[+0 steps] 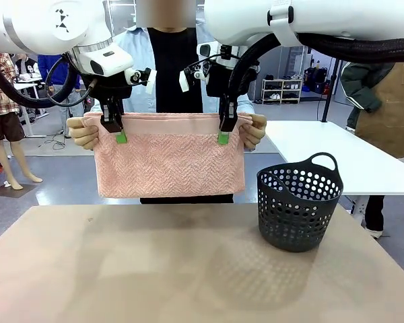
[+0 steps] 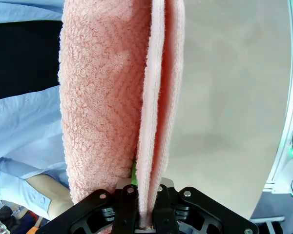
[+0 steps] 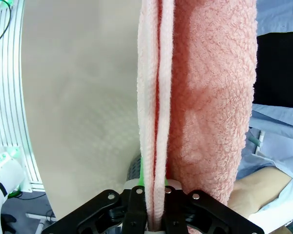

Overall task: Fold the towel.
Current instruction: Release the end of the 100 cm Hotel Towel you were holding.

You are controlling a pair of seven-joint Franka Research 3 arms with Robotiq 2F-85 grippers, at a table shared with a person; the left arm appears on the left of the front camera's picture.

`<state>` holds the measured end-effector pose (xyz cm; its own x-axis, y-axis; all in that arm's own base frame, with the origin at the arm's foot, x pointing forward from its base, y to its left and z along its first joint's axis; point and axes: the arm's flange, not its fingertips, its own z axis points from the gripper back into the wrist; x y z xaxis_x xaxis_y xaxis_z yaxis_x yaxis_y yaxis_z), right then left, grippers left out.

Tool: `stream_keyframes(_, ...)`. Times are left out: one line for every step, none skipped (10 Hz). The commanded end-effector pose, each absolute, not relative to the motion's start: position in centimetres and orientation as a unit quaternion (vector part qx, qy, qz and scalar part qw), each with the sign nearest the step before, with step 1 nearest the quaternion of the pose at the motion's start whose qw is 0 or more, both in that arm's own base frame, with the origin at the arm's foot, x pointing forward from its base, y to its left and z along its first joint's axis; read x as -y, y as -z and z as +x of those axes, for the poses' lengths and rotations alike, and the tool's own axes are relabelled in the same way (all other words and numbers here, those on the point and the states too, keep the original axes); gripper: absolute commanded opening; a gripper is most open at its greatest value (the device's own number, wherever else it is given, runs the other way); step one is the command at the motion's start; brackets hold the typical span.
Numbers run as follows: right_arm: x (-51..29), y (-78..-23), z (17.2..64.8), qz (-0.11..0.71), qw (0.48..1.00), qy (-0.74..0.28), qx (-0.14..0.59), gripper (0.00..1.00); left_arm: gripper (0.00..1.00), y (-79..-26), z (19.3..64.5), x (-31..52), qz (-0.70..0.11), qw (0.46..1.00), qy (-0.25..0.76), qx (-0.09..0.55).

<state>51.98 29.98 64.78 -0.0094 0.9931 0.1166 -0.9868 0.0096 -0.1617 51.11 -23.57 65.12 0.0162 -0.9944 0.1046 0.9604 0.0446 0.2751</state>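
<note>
The left tool point(image 1: 120, 136) is clamped narrow on the top edge of the towel point(image 1: 172, 165), its green pads pinching the smooth band a little in from the corner. The right tool point(image 1: 223, 136) grips the same edge in the same way near the other corner. The wrist views show the pink layers running straight down between each pair of fingers, with a thicker terry fold lying on the person's side.

Held at these two points, the towel hangs flat and taut in the air above the far edge of the table point(image 1: 155, 269), apart from its surface. This spread likely lets the cloth drop straight so that the edges line up for the fold.

Just outside each tool, one of the person's hands holds a top corner: one hand point(image 1: 83, 132) beside the left tool, the other hand point(image 1: 254, 129) beside the right. They seem to steady the corners while the tools carry the edge.

A dark perforated basket point(image 1: 299, 202) stands on the table to the right, well apart from the towel.

The count: two tools, two hands, one towel, one basket, two tables.
</note>
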Motion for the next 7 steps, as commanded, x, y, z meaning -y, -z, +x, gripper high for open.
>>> stream_keyframes(-30.0,-64.8,52.0,-0.016,0.704,-0.704,0.099,0.04,0.00,-65.4,51.2,23.5,0.064,0.711,0.687,0.138)
stream_keyframes(-29.7,-65.0,51.8,-0.015,0.709,-0.697,0.105,0.12,0.42,-65.1,51.1,23.6,0.063,0.710,0.688,0.135)
stream_keyframes(-29.5,-65.4,51.6,-0.009,0.708,-0.698,0.110,0.36,0.42,-65.3,51.0,23.5,0.062,0.704,0.694,0.137)
stream_keyframes(-28.9,-66.0,51.4,-0.006,0.718,-0.687,0.112,0.44,0.79,-65.7,51.0,23.4,0.067,0.702,0.695,0.138)
stream_keyframes(-28.3,-66.8,51.1,0.015,0.717,-0.687,0.117,0.68,0.44,-66.7,50.9,23.1,0.059,0.704,0.692,0.146)
stream_keyframes(-27.6,-67.7,50.9,0.021,0.722,-0.681,0.122,0.76,1.00,-68.2,50.8,22.6,0.029,0.708,0.687,0.163)
stream_keyframes(-27.2,-68.2,50.9,0.020,0.725,-0.677,0.128,1.00,0.80,-69.2,50.9,22.1,0.000,0.714,0.679,0.174)
